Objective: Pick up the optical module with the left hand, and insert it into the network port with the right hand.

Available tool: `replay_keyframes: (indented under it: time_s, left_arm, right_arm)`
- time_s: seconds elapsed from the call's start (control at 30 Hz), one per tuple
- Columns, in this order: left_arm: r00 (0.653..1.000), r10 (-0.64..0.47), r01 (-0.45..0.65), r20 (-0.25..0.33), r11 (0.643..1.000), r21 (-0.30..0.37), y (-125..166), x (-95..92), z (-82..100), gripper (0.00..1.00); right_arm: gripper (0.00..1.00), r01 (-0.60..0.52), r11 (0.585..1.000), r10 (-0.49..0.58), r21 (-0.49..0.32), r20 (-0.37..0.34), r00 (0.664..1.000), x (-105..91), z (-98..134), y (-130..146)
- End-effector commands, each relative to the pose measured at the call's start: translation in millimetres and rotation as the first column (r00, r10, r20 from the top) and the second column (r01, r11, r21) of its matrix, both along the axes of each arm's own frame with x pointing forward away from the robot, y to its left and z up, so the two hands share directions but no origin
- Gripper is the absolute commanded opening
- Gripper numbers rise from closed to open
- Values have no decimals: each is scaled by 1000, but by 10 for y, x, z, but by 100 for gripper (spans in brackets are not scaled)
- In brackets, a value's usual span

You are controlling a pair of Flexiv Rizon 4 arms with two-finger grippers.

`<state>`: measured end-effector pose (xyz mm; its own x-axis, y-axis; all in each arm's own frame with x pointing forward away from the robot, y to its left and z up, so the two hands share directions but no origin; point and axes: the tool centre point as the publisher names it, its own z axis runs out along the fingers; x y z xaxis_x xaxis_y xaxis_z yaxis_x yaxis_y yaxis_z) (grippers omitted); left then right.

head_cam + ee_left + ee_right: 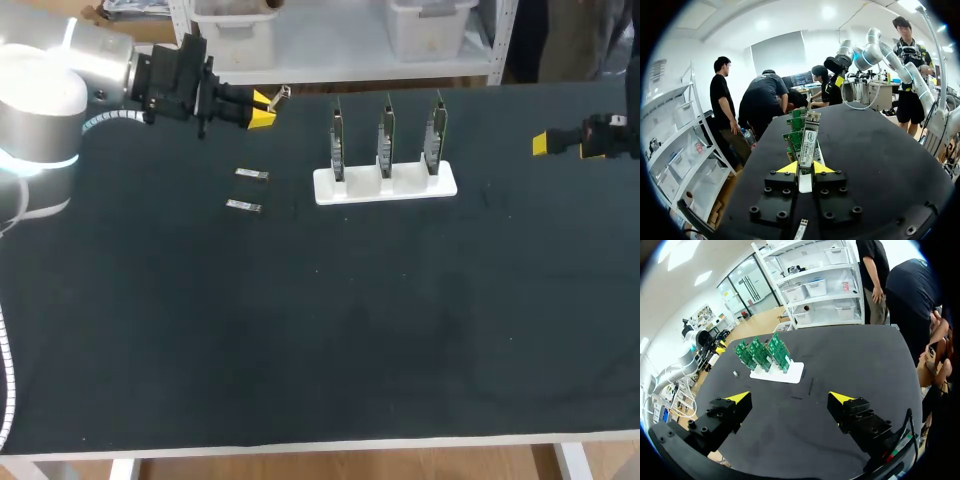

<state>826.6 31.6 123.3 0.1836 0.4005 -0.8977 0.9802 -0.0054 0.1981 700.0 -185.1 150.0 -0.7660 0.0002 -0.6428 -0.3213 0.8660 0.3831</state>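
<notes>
My left gripper (262, 108) hangs above the table's far left, shut on a silver optical module (283, 94) that sticks out past its yellow tips. In the left wrist view the module (808, 142) stands clamped between the fingers of the gripper (805, 168), pointing toward the green network cards (796, 125) ahead. Three cards (386, 140) stand upright in a white holder (385, 185). My right gripper (541, 143) is open at the far right, well apart from the cards. In its own view the gripper (790, 398) holds nothing, and the cards (760, 353) lie far ahead.
Two more silver modules (252, 174) (243, 206) lie on the black table left of the holder. One module (801, 230) shows under my left gripper. The table's front half (320, 350) is bare black mat.
</notes>
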Motion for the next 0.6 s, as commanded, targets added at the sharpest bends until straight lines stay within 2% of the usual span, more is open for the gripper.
replay_keyframes:
  time_s: [0.03, 0.23, 0.37, 0.43, 0.57, 0.6]
  left_arm:
    - [1000, -21, 22, -16, 1000, 14, -163, 19, -49, 0]
    - [997, -33, 34, -74, 999, 12, -268, -21, -97, 0]
    - [996, -20, 20, -83, 1000, -2, -264, -54, -102, 0]
    - [997, -4, 2, -83, 1000, -22, -248, -73, -95, 0]
    - [997, 22, -29, -67, 994, -108, -216, -71, -49, 0]
    - [998, 22, -29, -67, 994, -106, -219, -65, -32, 0]
  right_arm:
    - [100, 0, 1000, 0, 0, 0, 1000, 0, 0, 0]
    - [100, 0, 1000, 0, 0, 0, 1000, 0, 0, 0]
    - [100, 0, 1000, 0, 0, 0, 1000, 0, 0, 0]
    - [100, 0, 1000, 0, 0, 0, 1000, 0, 0, 0]
    - [100, 0, 1000, 0, 0, 0, 1000, 0, 0, 0]
    - [100, 0, 1000, 0, 0, 0, 1000, 0, 0, 0]
